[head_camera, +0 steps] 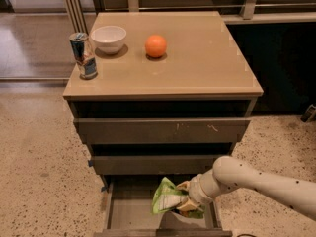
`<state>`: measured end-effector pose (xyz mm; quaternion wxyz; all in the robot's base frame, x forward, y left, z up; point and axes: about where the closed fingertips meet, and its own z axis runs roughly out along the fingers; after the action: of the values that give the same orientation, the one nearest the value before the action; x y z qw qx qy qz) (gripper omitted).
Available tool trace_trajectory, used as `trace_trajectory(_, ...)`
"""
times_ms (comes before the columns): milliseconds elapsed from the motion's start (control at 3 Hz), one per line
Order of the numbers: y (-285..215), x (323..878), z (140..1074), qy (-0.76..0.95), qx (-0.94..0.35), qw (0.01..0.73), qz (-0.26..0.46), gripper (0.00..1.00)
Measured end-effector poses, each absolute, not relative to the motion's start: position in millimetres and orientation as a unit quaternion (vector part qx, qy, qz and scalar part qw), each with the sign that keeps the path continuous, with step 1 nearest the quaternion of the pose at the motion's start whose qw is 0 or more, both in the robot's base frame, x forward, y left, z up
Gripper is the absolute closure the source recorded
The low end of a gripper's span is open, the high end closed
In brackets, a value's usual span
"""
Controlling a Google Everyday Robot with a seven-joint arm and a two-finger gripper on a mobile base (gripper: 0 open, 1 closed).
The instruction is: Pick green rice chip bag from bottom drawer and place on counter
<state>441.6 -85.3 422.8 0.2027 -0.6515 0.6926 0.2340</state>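
The green rice chip bag point(167, 199) is light green and white and stands tilted in the open bottom drawer point(129, 215), at its right half. My gripper point(186, 201) reaches in from the right on a white arm and is shut on the bag's right side. The bag looks slightly lifted off the drawer floor. The beige counter point(197, 58) is the cabinet's top, above the two higher drawers.
On the counter stand a drink can point(84, 56) at the left edge, a white bowl point(108, 37) and an orange point(156, 46). The two upper drawers point(163, 130) are pushed in. Speckled floor surrounds the cabinet; a dark cabinet stands at the right.
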Motion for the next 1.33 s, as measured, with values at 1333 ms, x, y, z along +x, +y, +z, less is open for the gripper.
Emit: trace_trajectory(1333, -34.9, 423.9, 714.4, 0.682, -0.668, 0.212, 0.207, 1.0)
